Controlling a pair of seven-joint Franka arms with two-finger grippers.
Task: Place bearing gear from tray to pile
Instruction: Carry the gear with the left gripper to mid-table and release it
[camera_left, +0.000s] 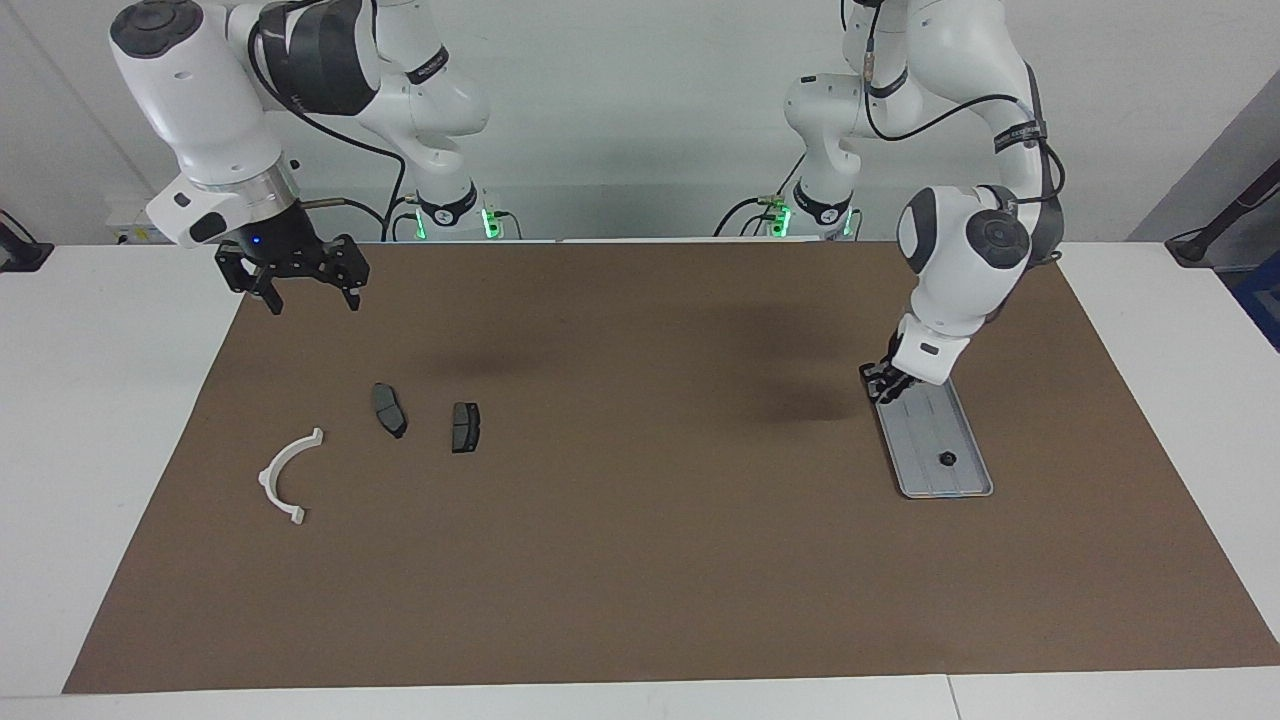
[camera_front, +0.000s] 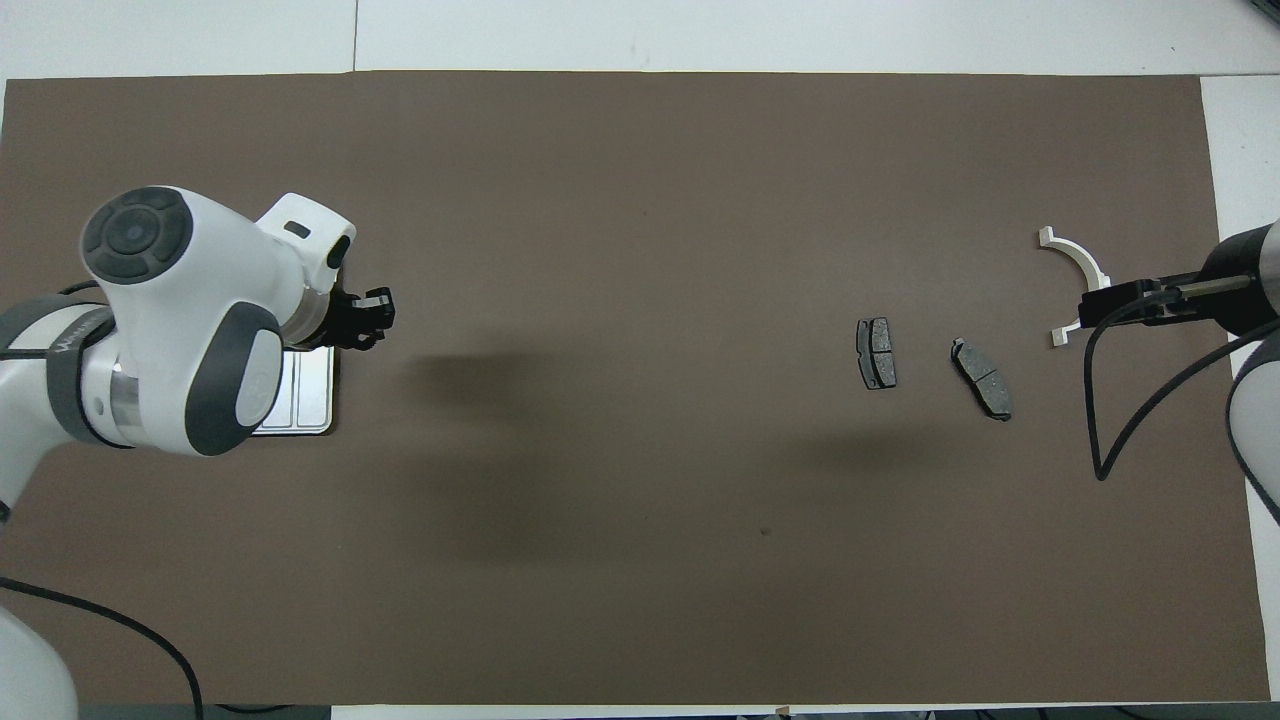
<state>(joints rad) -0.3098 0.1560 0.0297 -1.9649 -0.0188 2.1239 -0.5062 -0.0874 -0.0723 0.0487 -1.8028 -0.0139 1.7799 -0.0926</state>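
Note:
The silver-grey tray (camera_left: 922, 432) lies on the brown mat toward the left arm's end of the table. A small black bearing gear (camera_left: 946, 459) sits in the tray's end farther from the robots. My left gripper (camera_left: 885, 381) is low at the tray's end nearer the robots, apart from the gear. In the overhead view the left arm covers most of the tray (camera_front: 305, 395) and hides the gear; the left gripper (camera_front: 365, 320) shows past the tray's edge. The pile is a white bracket (camera_left: 289, 476) (camera_front: 1075, 262) and two brake pads (camera_left: 389, 410) (camera_left: 465, 427). My right gripper (camera_left: 312, 290) (camera_front: 1110, 305) waits raised and open.
The brown mat (camera_left: 640, 560) covers most of the white table. The two brake pads (camera_front: 877, 353) (camera_front: 982, 378) lie nearer the table's middle than the bracket. A black cable (camera_front: 1110, 420) hangs from the right arm over the mat.

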